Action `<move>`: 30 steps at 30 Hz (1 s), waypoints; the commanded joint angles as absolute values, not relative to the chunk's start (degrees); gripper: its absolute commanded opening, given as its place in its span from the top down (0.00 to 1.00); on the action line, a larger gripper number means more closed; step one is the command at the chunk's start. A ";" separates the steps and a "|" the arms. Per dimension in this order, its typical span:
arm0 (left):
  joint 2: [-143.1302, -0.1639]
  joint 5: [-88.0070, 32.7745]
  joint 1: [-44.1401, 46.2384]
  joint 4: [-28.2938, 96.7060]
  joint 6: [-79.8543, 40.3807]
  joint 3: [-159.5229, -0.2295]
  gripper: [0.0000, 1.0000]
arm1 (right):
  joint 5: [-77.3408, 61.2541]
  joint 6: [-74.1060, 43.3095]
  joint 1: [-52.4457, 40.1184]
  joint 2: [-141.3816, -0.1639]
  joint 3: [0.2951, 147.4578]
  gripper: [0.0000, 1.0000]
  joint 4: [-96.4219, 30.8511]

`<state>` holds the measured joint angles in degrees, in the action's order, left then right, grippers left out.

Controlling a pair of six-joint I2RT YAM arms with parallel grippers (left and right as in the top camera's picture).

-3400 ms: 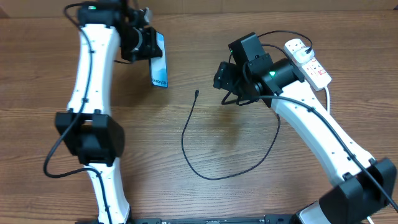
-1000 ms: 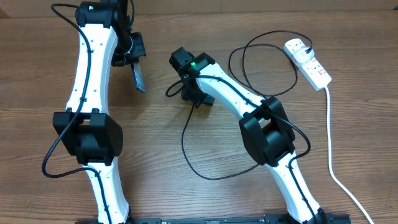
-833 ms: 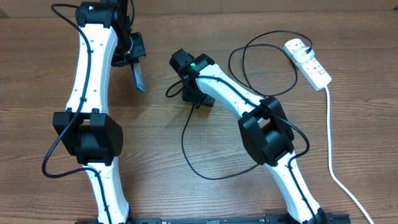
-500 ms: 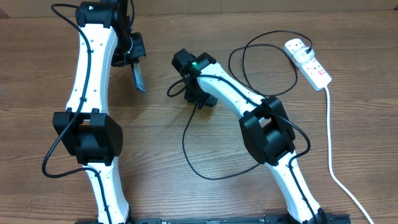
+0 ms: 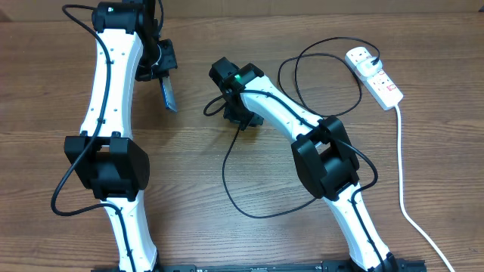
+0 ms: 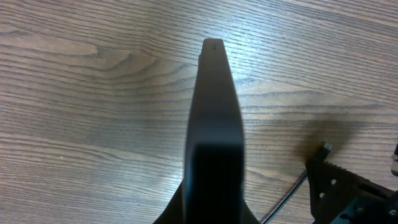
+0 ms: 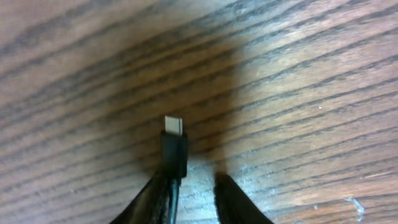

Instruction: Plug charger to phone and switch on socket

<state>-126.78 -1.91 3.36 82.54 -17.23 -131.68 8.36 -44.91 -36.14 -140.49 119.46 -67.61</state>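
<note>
While the left fingers [image 5: 157, 69] are clamped fully shut on the phone [image 5: 168, 94], holding it edge-on over the desk [image 5: 60, 151] with one narrow end poking out toward the middle, the step in hand looks like picking up the charger [image 5: 227, 181]. The right fingers [image 7: 239, 202] are down at the desk straddling the cable just behind the connector tip [image 7: 174, 126]. They're only narrowly parted. The cable sits against one finger, with a sliver of wood showing before the other, so I wouldn't call it grabbed yet.

The rest of the black cable loops across the middle of the desk and back up to the socket [image 5: 374, 74], which is far off at the back right corner. The plug end looks like it's in the strip, but it's too small to be sure.

My guess at what's next: pinch the cable firmly close to the tip so it can't flop, lift it, then line the tip up squarely with the phone's narrow end. I can't make out the port, so alignment will be the fiddly part. The socket switch hasn't been touched, and it comes last.
</note>
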 commanded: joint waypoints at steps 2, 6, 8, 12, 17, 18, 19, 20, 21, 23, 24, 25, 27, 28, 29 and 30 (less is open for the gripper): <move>-127.22 -2.59 3.40 82.52 -16.73 -132.09 0.96 | 8.73 -44.93 -35.59 -141.18 119.20 0.79 -67.26; -127.22 -2.59 3.40 82.52 -16.73 -132.09 0.96 | 8.67 -44.93 -35.59 -141.18 119.20 0.83 -67.35; -127.22 -2.59 3.40 82.52 -16.73 -132.09 0.96 | 8.29 -44.91 -35.59 -141.21 119.20 0.85 -67.35; -127.22 -2.59 3.40 82.54 -16.73 -132.09 0.96 | 8.27 -44.91 -35.59 -141.21 119.20 0.95 -67.33; -127.22 -2.92 3.40 82.54 -16.71 -132.09 0.96 | 7.49 -44.91 -35.59 -141.21 119.20 0.96 -66.83; -127.22 -3.90 3.40 82.61 -16.69 -132.09 0.96 | 7.40 -44.91 -35.59 -141.18 119.22 0.96 -66.67; -127.22 -6.22 3.40 82.76 -16.23 -132.09 0.96 | 7.33 -44.91 -35.59 -141.12 119.33 0.96 -66.72; -127.22 -9.17 3.40 82.81 -14.94 -132.09 0.96 | 7.20 -44.91 -35.55 -140.97 119.55 0.96 -66.83; -127.22 -13.28 3.40 82.76 -12.82 -132.09 0.96 | 7.01 -44.91 -35.48 -140.68 119.85 0.96 -67.07; -127.22 -21.32 3.33 82.59 -8.40 -132.09 0.96 | 6.52 -44.88 -35.00 -139.35 120.57 0.96 -67.81; -127.22 -25.63 3.33 82.48 -6.17 -132.09 0.96 | 6.15 -44.88 -34.68 -138.23 120.88 0.96 -68.20; -127.22 -31.44 3.33 82.46 -3.40 -132.09 0.96 | 5.21 -44.58 -34.24 -136.92 121.10 0.96 -68.49; -127.22 -42.04 3.20 82.54 1.08 -132.09 0.96 | 1.37 -41.76 -33.17 -133.69 121.25 0.96 -68.73; -127.22 -47.72 2.94 82.52 2.79 -132.09 0.96 | -1.02 -40.34 -32.64 -131.83 121.25 0.96 -68.84; -127.22 -51.48 2.61 82.39 3.53 -132.09 0.96 | -3.49 -39.22 -32.05 -129.73 121.25 0.96 -69.17; -127.22 -54.37 2.20 82.00 3.46 -132.11 0.96 | -5.19 -38.22 -31.64 -127.90 121.25 0.96 -69.67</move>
